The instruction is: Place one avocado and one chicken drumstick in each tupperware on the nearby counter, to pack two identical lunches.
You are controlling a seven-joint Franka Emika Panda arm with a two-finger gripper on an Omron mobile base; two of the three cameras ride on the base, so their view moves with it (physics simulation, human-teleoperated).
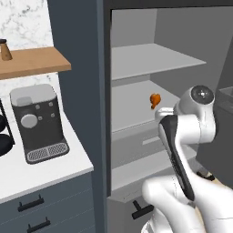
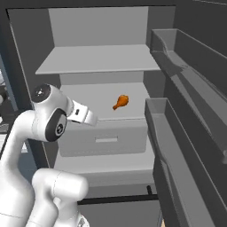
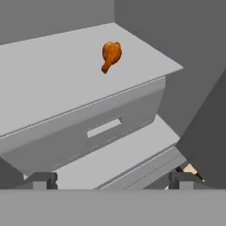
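the fridge (image 2: 106,57) stands open in the middle of both base views, its grey shelves bare but for one chicken drumstick (image 2: 120,102), which lies alone on the middle shelf (image 2: 80,99), right of centre in the right base view and well back from the shelf's front lip; in the hand view the chicken drumstick (image 3: 110,55) sits near the top centre, with bare shelf on every side of it. under that shelf a closed drawer (image 3: 88,132) with a slot handle runs across the middle of the hand view, and a lower ledge juts out beneath it. the open door's bins (image 2: 177,133) crowd the right side of the right base view, narrowing the way in from that side. the gripper (image 3: 112,178) shows at the bottom of the hand view with its fingers (image 3: 42,180) spread wide apart and nothing between them, well short of the drumstick. in the left base view the white counter (image 1: 50,175) fills the lower left, its front edge over dark drawers, and a grey coffee machine (image 1: 38,123) stands on it near the edge. a wooden shelf (image 1: 34,61) hangs at upper left. no writing or brand can be read anywhere
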